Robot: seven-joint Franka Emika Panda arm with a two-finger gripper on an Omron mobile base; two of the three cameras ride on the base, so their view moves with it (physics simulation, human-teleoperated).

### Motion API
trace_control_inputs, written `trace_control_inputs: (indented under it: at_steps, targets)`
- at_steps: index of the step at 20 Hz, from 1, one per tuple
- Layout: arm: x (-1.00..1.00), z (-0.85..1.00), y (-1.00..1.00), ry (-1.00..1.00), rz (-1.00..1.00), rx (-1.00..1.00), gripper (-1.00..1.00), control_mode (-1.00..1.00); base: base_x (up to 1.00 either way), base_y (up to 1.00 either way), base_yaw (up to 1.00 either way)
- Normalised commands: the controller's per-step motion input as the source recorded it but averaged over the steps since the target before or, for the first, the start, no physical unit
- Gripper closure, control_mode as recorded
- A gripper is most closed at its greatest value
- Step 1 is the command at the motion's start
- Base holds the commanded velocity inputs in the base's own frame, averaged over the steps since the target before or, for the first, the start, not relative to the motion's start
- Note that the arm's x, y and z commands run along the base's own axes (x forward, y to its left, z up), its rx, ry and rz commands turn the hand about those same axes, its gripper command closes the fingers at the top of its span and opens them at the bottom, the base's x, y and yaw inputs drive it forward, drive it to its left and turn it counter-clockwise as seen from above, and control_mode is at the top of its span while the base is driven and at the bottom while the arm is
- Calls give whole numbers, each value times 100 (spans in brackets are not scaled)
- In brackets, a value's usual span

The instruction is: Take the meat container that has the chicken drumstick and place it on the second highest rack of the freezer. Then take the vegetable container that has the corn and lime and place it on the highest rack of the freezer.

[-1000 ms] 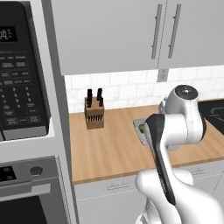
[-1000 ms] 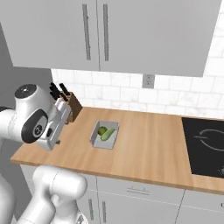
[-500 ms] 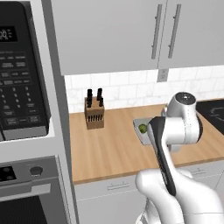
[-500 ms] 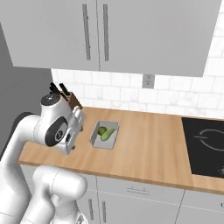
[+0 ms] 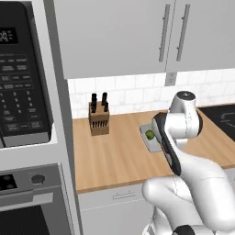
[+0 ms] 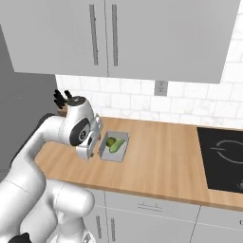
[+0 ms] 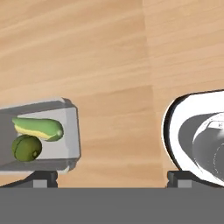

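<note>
Gripper (image 7: 112, 177) spread to full width, nothing between the jaws, hovering above the wooden counter (image 6: 161, 156) with the camera looking straight down on the boards. Vegetable container (image 7: 48, 135), a shallow grey tray, offset toward the left of the hand view, its near corner just above the left fingertip (image 7: 43, 178) and most of its body lying outside the jaw span. Corn (image 7: 38, 128) lying lengthwise inside, roughly parallel to the line between the two fingertips; lime (image 7: 26, 148) touching it on the side nearer the fingertips. Long axis of the tray apparently running the same way as the corn, far end cut off by the frame edge. In the right base view, hand just beside the tray's left wall, tray (image 6: 114, 146) resting flat between the hand and the cooktop (image 6: 223, 159). Judgement: a sideways shift toward the tray needed before any descent, with one wall brought between the jaws; a short wall probably the easier bite. Counter otherwise bare around the tray, knife block (image 5: 99, 120) well apart against the tiled backsplash, wall cabinets (image 5: 137, 32) overhead, microwave (image 5: 23, 78) and oven stacked at the far left. Freezer and racks: location not determinable. Single arm, so no choice of side.
</note>
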Motion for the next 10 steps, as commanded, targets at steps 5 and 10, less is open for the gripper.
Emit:
trace_control_inputs:
  at_steps: [5, 10]
  targets:
    - [57, -31, -31, 8, 15, 4, -100, -100, 0, 0, 0]
    - [38, -54, -1, 1, 10, 0, -100, -100, 0, 0, 0]
